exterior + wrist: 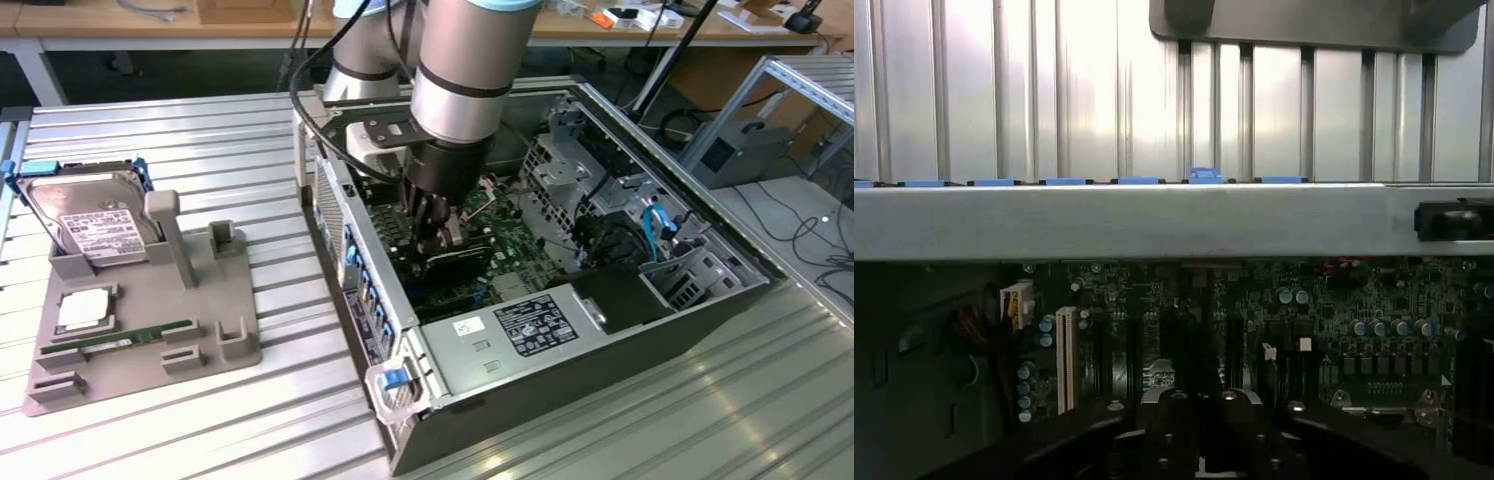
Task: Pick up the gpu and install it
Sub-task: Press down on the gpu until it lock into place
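We see the arm (461,80) reaching down from the top centre of the exterior frame into the open computer case (534,350), which lies on its side on the ribbed metal table (174,430). The gripper (438,232) sits just above the green motherboard (514,225) in the middle of the frame, its dark fingers (424,212) drawn together. Directly beneath the fingertips lies a dark flat card, which we take to be the gpu (461,265); it sits low in the case against the board, near the case wall on the exterior view's left. The fingers do not clamp on its edge; we cannot tell whether they touch it.

In the wrist view the gripper (1199,440) appears at the bottom centre of the frame, above the motherboard (1334,320) with its capacitors and slots, and a pale case wall (1154,220) crosses the middle of the picture.

At the left of the exterior frame, well apart from the case, a grey holder tray (140,350) stands on the table. It carries a silver hard drive (94,225) with a white label, upright at the upper left, and a green memory stick (120,340) lying flat in the lower left. A silver power supply (541,325) with stickers fills the near corner of the case.
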Motion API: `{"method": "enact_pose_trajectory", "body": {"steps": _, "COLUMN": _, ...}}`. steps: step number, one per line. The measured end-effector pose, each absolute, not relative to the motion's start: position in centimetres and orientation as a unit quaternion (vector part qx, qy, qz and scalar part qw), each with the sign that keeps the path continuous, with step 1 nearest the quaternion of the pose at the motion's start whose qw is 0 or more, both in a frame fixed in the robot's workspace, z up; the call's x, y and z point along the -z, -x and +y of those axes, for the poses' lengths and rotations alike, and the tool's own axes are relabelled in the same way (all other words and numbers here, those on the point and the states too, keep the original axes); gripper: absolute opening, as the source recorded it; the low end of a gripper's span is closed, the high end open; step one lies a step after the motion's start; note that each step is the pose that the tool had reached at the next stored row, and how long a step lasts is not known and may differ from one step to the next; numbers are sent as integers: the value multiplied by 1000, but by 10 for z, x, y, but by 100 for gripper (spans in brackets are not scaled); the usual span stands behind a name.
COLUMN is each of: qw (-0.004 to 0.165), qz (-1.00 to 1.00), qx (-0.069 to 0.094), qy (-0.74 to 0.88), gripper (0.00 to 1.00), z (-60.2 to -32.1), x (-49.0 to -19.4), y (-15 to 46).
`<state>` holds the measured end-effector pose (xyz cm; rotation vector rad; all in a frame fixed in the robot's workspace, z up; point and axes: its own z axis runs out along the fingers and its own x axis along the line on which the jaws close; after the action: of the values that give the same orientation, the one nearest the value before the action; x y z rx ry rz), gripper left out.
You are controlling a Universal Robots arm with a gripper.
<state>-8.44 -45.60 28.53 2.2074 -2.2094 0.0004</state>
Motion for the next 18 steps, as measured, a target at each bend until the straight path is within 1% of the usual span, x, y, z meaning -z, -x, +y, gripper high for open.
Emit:
{"method": "enact_pose_trajectory", "body": {"steps": 2, "qw": 9, "qz": -707, "qx": 1, "qy": -707, "gripper": 11, "z": -456, "x": -287, "y": 76}}
{"method": "enact_pose_trajectory", "body": {"steps": 6, "qw": 11, "qz": -707, "qx": 10, "qy": -707, "gripper": 11, "z": -458, "x": -287, "y": 41}}
{"method": "enact_pose_trajectory", "body": {"steps": 11, "qw": 10, "qz": -707, "qx": 13, "qy": -707, "gripper": 11, "z": -459, "x": -290, "y": 26}}
{"method": "enact_pose_trajectory", "body": {"steps": 15, "qw": 9, "qz": -707, "qx": 14, "qy": -707, "gripper": 11, "z": -459, "x": -304, "y": 22}}
{"method": "enact_pose_trajectory", "body": {"steps": 18, "qw": 8, "qz": -707, "qx": 15, "qy": -707, "gripper": 11, "z": -459, "x": -306, "y": 17}}
